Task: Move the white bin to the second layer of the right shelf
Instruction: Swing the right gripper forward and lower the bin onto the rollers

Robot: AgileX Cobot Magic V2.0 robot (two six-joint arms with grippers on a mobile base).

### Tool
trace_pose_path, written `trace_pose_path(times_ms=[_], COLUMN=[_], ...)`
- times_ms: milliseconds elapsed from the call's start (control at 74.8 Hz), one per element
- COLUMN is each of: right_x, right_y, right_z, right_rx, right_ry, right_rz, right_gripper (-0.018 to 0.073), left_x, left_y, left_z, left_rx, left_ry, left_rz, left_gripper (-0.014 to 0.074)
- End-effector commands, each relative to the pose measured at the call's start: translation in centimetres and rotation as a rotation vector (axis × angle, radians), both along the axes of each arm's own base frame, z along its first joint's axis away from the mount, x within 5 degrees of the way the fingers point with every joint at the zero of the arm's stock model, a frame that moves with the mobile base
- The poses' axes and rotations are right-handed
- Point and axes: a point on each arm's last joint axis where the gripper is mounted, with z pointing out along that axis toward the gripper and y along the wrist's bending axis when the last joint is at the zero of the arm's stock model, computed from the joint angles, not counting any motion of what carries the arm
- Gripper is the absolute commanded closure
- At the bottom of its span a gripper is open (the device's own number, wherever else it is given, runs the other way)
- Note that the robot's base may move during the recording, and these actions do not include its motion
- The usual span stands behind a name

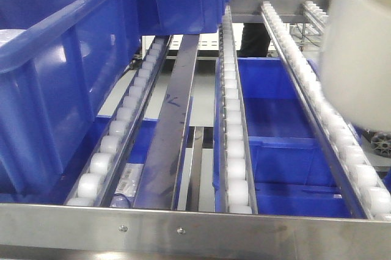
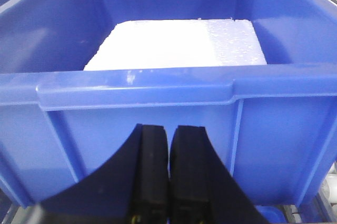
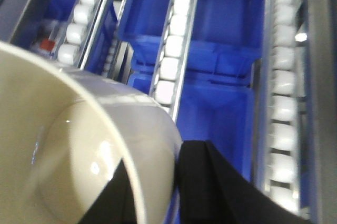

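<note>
white bin (image 3: 89,150) is gripped at its rim by right gripper (image 3: 152,192), one finger inside, one outside | bin is held above the right-hand roller track (image 1: 342,144) of the right shelf second layer (image 1: 195,217) | left gripper (image 2: 168,176) is closed, empty, facing blue crate (image 2: 158,113) at the shelf's left edge

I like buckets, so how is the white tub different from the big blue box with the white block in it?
The white bin is cream, glossy and rounded; the blue crate is blue with straight walls and a ridged rim. The white bin looks empty inside, while the blue crate holds a white foam block. The white bin is held up by the right gripper, one jaw inside and one outside its wall; the blue crate sits on the roller tracks. Both are open-topped.
</note>
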Motion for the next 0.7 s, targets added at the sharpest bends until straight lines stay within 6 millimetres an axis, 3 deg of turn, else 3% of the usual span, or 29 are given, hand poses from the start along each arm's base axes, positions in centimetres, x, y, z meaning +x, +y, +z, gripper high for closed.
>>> trace_pose_path(times_ms=[0,241,682], right_x=[1.6,4.3,6.3], right_y=[0.4,1.9,3.3], right_z=[1.1,-1.6,-4.3], right_rx=[0.015,0.003,-0.013], right_ry=[-0.112,-0.029,0.056], right_rz=[0.003,0.045,0.082], right_gripper=[0.0503,0.0503,0.0503], left_x=[0.1,0.1,0.1], left_y=[0.0,0.0,0.0], left_z=[-0.4,-0.4,-0.4], left_rx=[-0.011,-0.011,-0.011], left_ry=[-0.064,-0.064,-0.064], left_rz=[-0.004,-0.004,-0.004], left_gripper=[0.0512,0.0512,0.0512])
